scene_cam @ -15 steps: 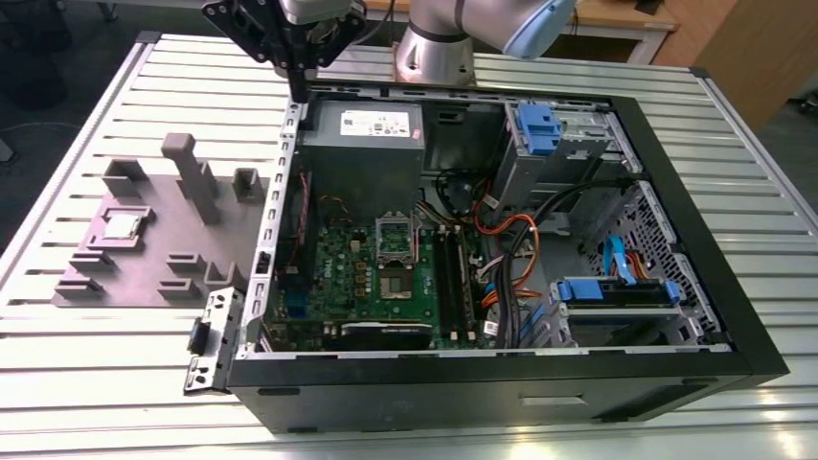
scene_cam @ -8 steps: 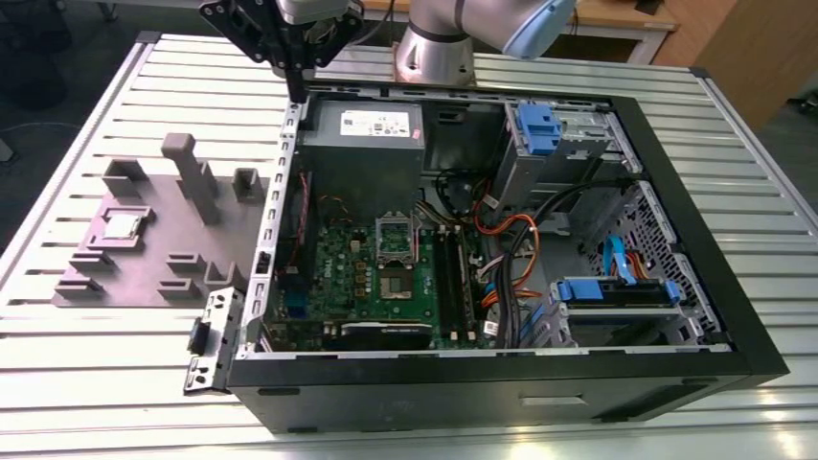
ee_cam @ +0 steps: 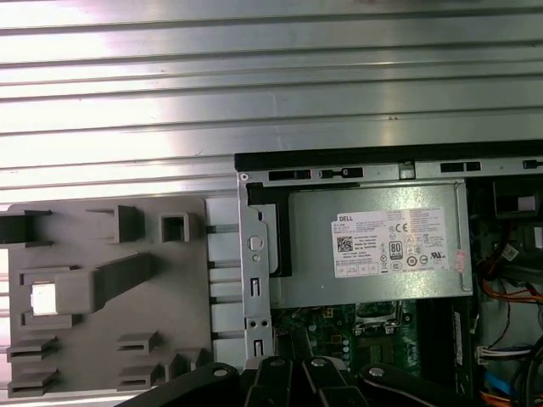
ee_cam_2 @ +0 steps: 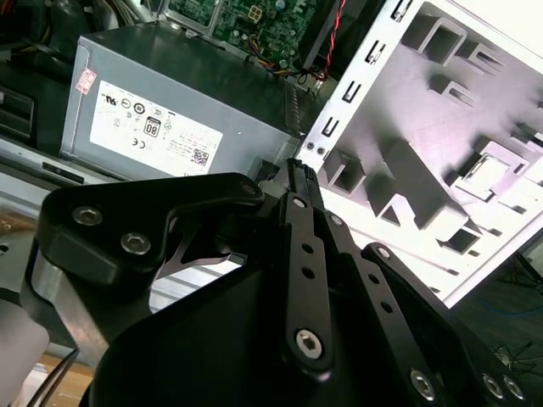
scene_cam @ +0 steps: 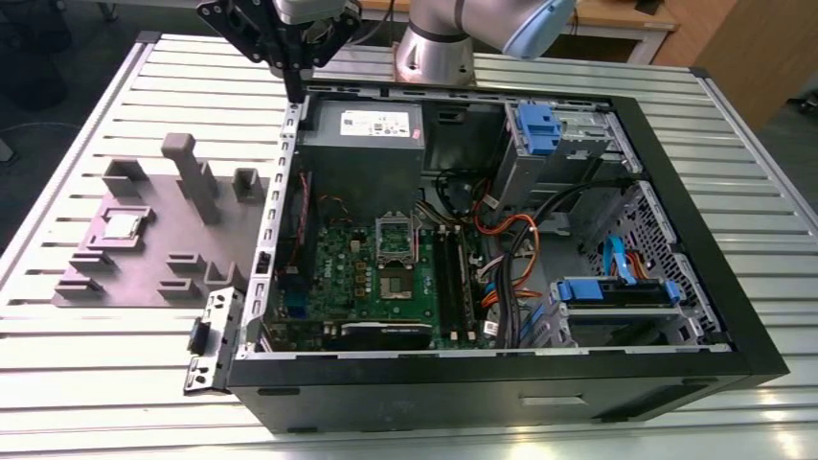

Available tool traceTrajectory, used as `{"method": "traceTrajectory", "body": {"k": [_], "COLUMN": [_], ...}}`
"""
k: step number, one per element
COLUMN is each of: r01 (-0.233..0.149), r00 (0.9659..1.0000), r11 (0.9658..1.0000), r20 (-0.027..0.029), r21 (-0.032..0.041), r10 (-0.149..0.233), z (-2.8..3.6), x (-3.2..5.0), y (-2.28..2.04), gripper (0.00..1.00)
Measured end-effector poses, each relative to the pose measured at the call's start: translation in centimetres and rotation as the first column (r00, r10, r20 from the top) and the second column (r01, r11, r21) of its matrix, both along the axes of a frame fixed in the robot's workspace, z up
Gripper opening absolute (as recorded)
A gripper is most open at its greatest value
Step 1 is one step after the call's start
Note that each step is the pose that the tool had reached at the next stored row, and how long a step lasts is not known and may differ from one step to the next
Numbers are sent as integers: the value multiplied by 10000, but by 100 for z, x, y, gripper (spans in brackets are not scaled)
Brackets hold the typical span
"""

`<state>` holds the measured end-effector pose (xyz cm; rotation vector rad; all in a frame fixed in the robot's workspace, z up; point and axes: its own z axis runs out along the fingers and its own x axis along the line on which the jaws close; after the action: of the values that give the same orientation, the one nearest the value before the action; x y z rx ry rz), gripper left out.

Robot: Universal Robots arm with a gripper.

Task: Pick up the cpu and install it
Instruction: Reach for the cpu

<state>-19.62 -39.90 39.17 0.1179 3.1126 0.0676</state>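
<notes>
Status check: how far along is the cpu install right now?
Nothing looks done yet: the cpu lies in its recess on the grey fixture tray, to the exterior view's left of the computer case. In hand: nothing; the end effector hangs empty over the case's edge by the power supply. Left: both the pickup and seating the cpu on the motherboard.

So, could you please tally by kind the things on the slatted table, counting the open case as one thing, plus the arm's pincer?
computer case: 1
grey parts holder: 1
cpu, lying in the holder: 1
pincer, above the case's back corner: 1
Total: 4
</notes>
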Motion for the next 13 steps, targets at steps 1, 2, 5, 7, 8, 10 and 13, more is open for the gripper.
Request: {"method": "traceTrajectory", "body": {"k": [1, 2, 5, 7, 8, 10, 13], "r01": [1, 0, 1, 0, 1, 0, 1], "r00": [10000, 10000, 10000, 10000, 10000, 10000, 10000], "r11": [10000, 10000, 10000, 10000, 10000, 10000, 10000], "r20": [0, 0, 1, 0, 0, 0, 0], "r21": [0, 0, 0, 0, 0, 0, -1], "r10": [-1, 0, -1, 0, -1, 0, -1], "z": [0, 0, -1, -1, -1, -1, -1], "x": [-2, -5, -12, -24, -27, -27, -27], "y": [0, 0, 0, 0, 0, 0, 0], "gripper": [11, 11, 11, 11, 11, 11, 11]}}
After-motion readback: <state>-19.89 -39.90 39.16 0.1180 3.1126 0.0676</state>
